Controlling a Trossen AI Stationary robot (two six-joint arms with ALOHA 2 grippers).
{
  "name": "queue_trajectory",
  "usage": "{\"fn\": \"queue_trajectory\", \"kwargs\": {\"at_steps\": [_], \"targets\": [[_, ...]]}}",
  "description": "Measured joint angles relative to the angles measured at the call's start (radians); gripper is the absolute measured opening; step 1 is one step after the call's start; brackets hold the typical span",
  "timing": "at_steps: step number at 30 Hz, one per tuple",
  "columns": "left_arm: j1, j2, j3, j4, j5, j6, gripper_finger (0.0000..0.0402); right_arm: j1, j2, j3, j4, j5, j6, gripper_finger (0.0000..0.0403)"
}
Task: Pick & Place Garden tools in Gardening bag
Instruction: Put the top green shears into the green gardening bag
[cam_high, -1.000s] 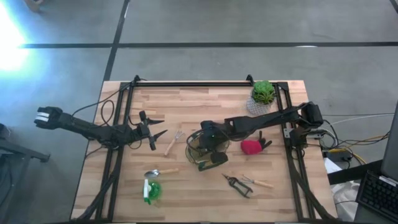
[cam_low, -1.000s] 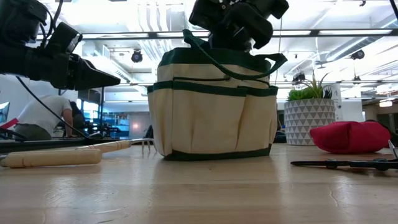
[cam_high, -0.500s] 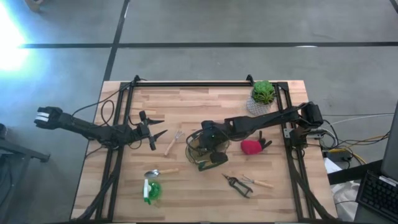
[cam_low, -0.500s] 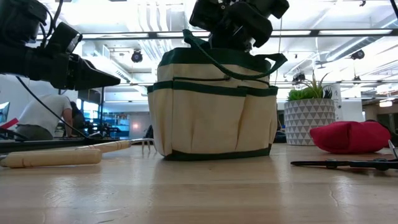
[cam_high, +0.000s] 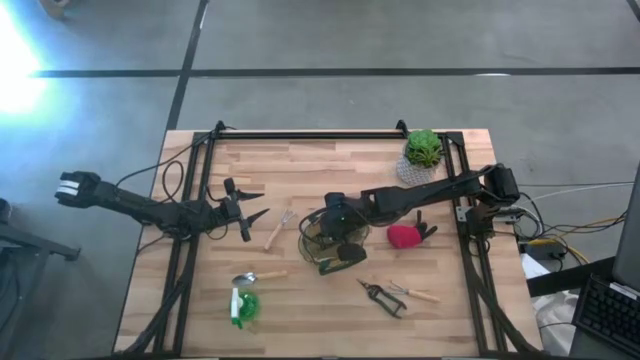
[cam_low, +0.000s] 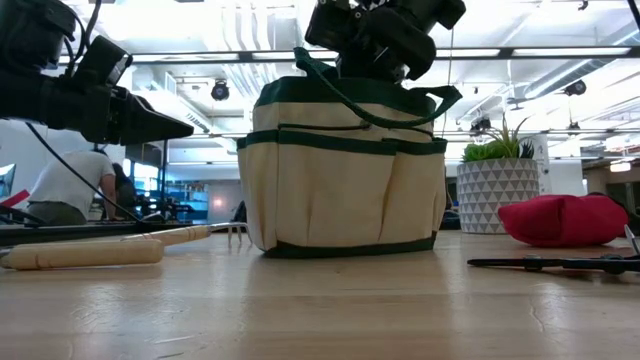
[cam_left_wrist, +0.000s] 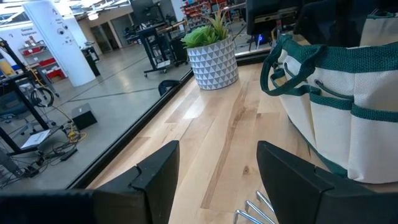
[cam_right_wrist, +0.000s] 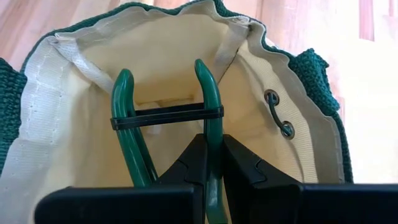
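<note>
The olive-tan gardening bag (cam_high: 337, 243) with its dark green rim stands mid-table; it also shows in the low view (cam_low: 345, 170). My right gripper (cam_right_wrist: 212, 144) is over its mouth, shut on a green-handled tool (cam_right_wrist: 127, 106) whose two handles are tied by a black band. My left gripper (cam_high: 246, 212) is open and empty, left of the bag, above the wooden-handled fork (cam_high: 278, 228). The trowel (cam_high: 256, 276), a bright green piece (cam_high: 243, 305), black shears (cam_high: 383, 297) and a red glove (cam_high: 403, 236) lie on the table. My right gripper pinches one green handle (cam_right_wrist: 211, 109) of the tool between its two fingers. The fingers come from above, pointing down into the bag's mouth, and lie along the handle. The tool hangs inside the bag (cam_right_wrist: 155, 56); whether its lower end rests on the bottom is hidden.
A green plant in a white patterned pot (cam_high: 421, 155) stands at the far right. Another wooden-handled tool (cam_high: 418, 292) lies beside the shears. Black rails run along the table's left, far and right edges. A person shows in the room beyond (cam_low: 70, 185).
</note>
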Motion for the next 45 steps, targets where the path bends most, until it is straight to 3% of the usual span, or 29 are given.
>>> {"fn": "queue_trajectory", "kwargs": {"at_steps": [18, 37, 45], "targets": [[0.000, 0.000, 0.000, 0.000, 0.000, 0.000, 0.0218, -0.003, 0.008, 0.023, -0.035, 0.002, 0.002, 0.0018], [0.000, 0.000, 0.000, 0.000, 0.000, 0.000, 0.0218, 0.000, 0.214, 0.237, -0.266, 0.000, -0.009, 0.0018], [0.000, 0.000, 0.000, -0.001, 0.000, 0.000, 0.0218, 0.000, 0.244, 0.256, -0.290, 0.005, -0.026, 0.0018]]}}
